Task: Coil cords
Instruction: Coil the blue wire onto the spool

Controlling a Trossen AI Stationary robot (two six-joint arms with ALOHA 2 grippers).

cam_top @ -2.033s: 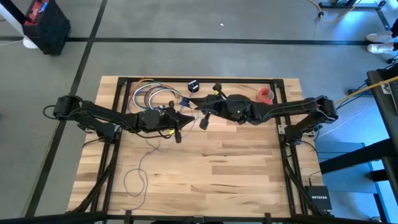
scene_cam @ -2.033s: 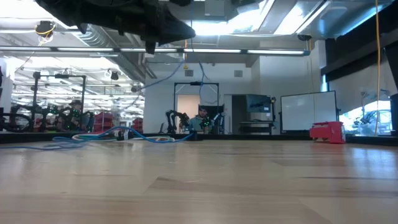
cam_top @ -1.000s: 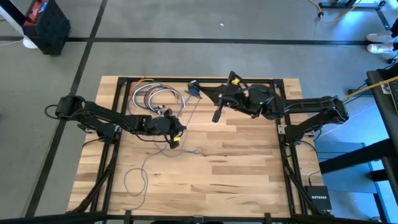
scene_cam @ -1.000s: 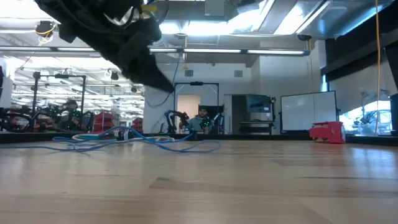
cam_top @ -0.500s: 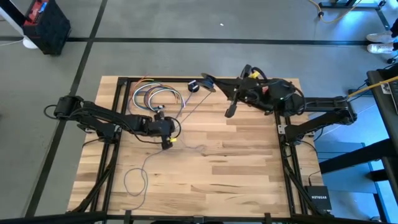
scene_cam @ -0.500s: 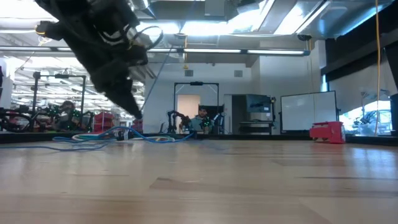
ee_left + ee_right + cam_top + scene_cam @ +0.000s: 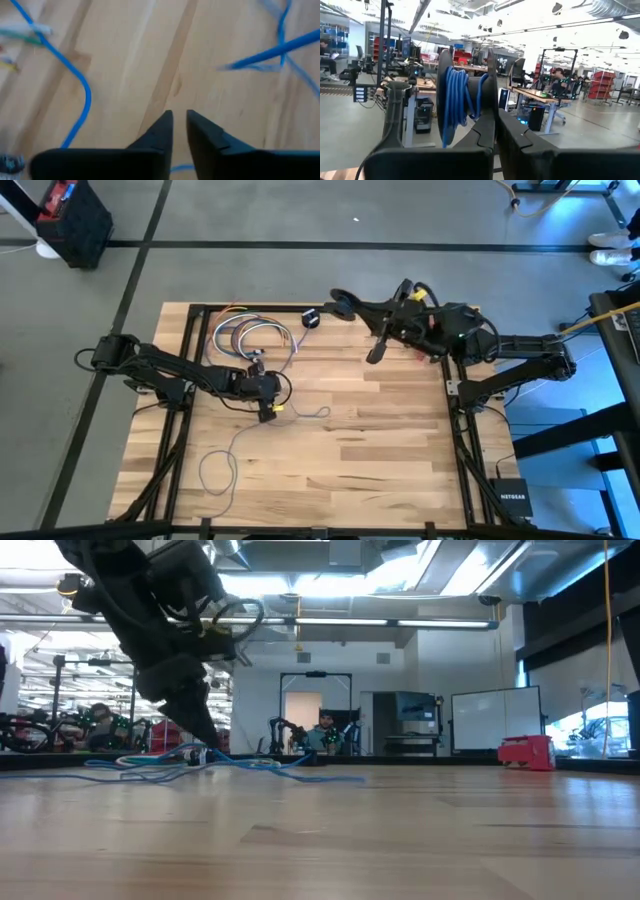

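Observation:
The cord is a thin bluish cable. Part of it is wound on a black puck-like spool [image 7: 462, 95], and the rest [image 7: 228, 448] lies slack on the table, with a loop near the front left. My right gripper [image 7: 495, 116] is shut on the spool, high over the table's far edge [image 7: 342, 306]. My left gripper [image 7: 268, 415] points steeply down at the table's middle left. Its fingers [image 7: 162, 131] stand a narrow gap apart over bare wood, with cord strands [image 7: 82, 95] on either side. My right gripper pinches the spool between its two fingers at the rim of one black flange [image 7: 490, 106]. The fingers come about level, pointing toward the table's left. The spool stands on edge, lifted high clear of the table, with the blue coil [image 7: 454, 100] wound between its flanges.
A bundle of multicoloured looped wires [image 7: 250, 335] lies at the far left. A small separate black disc [image 7: 311, 318] sits near the far edge, and a red object [image 7: 526, 752] at the far right. The near half of the wooden table [image 7: 380, 470] is bare except for the cord at its left.
My right gripper has carried the spool up and toward the table's far right. My left gripper has tipped down toward the table. The stretch of cord that ran taut between the two grippers has dropped and now lies slack on the wood.

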